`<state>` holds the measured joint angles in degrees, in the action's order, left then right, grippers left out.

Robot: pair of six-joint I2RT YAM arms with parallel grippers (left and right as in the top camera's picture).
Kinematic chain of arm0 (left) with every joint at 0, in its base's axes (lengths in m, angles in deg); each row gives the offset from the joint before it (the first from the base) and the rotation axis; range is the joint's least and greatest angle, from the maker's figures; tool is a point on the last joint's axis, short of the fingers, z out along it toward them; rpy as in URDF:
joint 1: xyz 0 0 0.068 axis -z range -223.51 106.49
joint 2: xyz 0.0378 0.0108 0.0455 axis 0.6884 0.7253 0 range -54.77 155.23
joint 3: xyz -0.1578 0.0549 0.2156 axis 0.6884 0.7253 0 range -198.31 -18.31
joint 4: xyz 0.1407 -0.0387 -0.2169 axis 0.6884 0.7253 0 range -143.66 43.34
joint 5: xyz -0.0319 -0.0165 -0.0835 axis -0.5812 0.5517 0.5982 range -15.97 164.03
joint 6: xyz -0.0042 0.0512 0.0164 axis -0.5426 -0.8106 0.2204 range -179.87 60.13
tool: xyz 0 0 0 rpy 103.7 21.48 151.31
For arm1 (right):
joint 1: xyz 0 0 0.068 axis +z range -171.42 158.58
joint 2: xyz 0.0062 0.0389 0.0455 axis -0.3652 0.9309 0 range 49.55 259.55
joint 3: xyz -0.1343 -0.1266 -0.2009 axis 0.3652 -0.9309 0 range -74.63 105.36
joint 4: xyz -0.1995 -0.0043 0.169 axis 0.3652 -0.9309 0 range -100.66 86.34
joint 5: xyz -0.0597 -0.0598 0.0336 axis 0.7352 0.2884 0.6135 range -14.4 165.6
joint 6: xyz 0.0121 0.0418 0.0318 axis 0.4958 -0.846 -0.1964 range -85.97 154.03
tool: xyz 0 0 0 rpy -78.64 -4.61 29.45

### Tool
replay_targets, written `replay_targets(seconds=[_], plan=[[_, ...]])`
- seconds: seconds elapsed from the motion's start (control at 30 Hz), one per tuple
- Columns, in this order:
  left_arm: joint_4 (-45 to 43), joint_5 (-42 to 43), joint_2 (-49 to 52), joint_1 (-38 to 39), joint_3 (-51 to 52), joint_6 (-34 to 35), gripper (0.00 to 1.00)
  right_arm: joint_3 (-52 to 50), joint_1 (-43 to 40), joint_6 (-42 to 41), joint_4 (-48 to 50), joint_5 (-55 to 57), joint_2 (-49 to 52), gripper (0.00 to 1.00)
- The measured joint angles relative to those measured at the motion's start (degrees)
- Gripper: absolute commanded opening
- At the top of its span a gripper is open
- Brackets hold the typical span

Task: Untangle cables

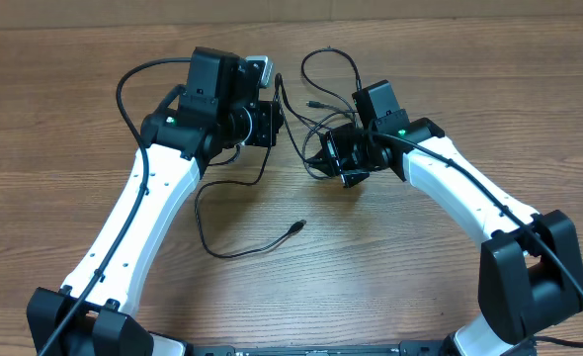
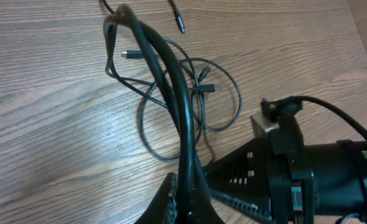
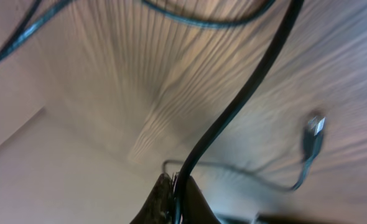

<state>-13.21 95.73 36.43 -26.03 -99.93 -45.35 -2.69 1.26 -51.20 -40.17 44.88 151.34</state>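
Note:
Thin black cables (image 1: 311, 111) lie looped together on the wooden table between my two grippers. One loose cable (image 1: 234, 252) curves toward the front and ends in a plug (image 1: 296, 227). My left gripper (image 1: 275, 121) is shut on two cable strands (image 2: 171, 74) that rise from its fingers (image 2: 185, 202) over the tangle (image 2: 216, 99). My right gripper (image 1: 321, 156) is shut on one cable (image 3: 246, 93) that runs up from its fingers (image 3: 176, 196). A silver-tipped plug (image 3: 314, 129) lies on the table to the right of it.
The right arm's gripper body (image 2: 308, 174) fills the lower right of the left wrist view, close to the tangle. A cable loop (image 1: 331, 64) lies at the back. Another plug end (image 2: 180, 23) shows at the top of the left wrist view.

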Motion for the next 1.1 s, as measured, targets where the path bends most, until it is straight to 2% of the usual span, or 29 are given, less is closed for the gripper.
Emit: replay_targets(seconds=[0.13,0.3,0.47,0.6,0.73,0.77,0.87,0.9,0.97,1.1], plan=[[1.01,0.61,-0.33,-3.39,0.0,-2.25,0.04,0.0,-3.02,5.95,-7.8,6.56,0.0,0.04],[0.92,0.83,-3.76,-14.19,0.0,-4.44,0.04,0.0,-14.88,13.6,-15.54,16.06,0.0,0.04],[0.24,0.85,-7.78,-26.32,-0.13,-4.61,0.04,0.0,-28.24,22.1,-16.61,21.77,0.0,0.04],[-0.33,1.05,-8.04,-32.11,-0.15,-4.61,0.04,0.0,-36.89,26.56,-17.4,24.83,0.0,0.04],[-4.98,1.09,-8.0,-36.15,-0.15,-5.35,0.04,0.0,-43.17,29.29,-18.18,26.49,0.0,0.04],[-6.21,1.18,-8.0,-36.74,-0.15,-5.92,0.04,0.0,-44.44,30.25,-18.38,26.77,0.0,0.08],[-9.9,1.68,-8.0,-37.4,-0.15,-8.87,0.04,0.0,-46.05,32.63,-18.45,27.39,0.0,0.42],[-11.02,1.79,-8.0,-37.4,-0.15,-9.81,0.04,0.0,-46.21,33.94,-18.53,27.67,0.0,0.49],[-13.53,1.88,-8.0,-37.35,-0.15,-12.17,0.04,0.0,-46.1,37.0,-18.58,27.78,0.0,0.58],[-17.35,-1.29,-8.0,-37.35,-0.2,-14.16,0.05,0.0,-45.29,39.54,-19.89,28.04,0.0,0.7]])
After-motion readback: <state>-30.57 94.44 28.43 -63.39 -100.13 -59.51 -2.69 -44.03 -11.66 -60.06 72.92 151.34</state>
